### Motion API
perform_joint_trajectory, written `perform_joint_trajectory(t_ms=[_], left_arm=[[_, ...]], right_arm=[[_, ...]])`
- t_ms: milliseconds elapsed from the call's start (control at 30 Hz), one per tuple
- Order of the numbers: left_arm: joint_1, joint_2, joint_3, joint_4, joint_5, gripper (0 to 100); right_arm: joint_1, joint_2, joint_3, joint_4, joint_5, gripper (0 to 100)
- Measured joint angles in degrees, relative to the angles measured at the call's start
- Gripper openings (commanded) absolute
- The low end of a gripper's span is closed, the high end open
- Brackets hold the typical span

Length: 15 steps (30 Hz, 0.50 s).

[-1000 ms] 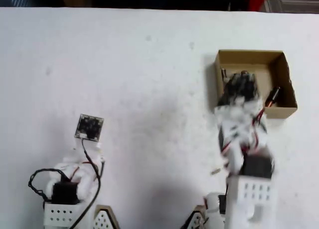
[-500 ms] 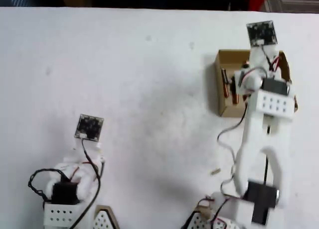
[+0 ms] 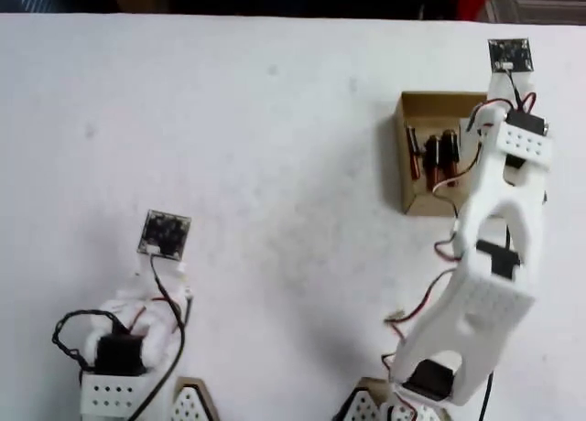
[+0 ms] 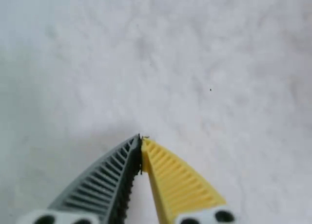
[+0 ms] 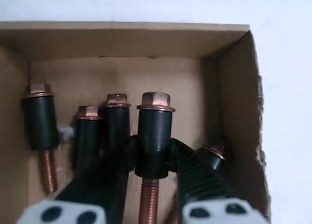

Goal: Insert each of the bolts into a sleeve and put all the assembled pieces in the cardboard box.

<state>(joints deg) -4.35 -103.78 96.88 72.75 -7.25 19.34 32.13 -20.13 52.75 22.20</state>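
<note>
While left fingers point(image 4: 176, 181) sit together, right fingers point(image 5: 199, 179) clamp a sleeved bolt point(image 5: 154, 136) over the cardboard box point(image 5: 122, 39)

Right pincer point(image 5: 152, 145) grips a sleeved bolt point(image 5: 154, 119), apparently above others point(image 5: 40, 119) in the cardboard box point(image 5: 122, 39).

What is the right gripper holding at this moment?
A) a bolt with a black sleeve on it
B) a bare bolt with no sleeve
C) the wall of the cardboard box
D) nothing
A: the right gripper clamps a sleeved bolt at the open cardboard box.
</note>
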Motion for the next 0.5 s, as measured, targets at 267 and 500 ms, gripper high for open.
perform_joint_trajectory(t_ms=[267,500], left_arm=[[0.0,0.0,0.0,0.0,0.2,2],[0.0,0.0,0.0,0.1,0.3,2]], right_arm=[[0.1,16.9,-14.9,0.6,0.0,3.3],[-1.6,19.9,-22.2,7.6,-0.1,13.5]])
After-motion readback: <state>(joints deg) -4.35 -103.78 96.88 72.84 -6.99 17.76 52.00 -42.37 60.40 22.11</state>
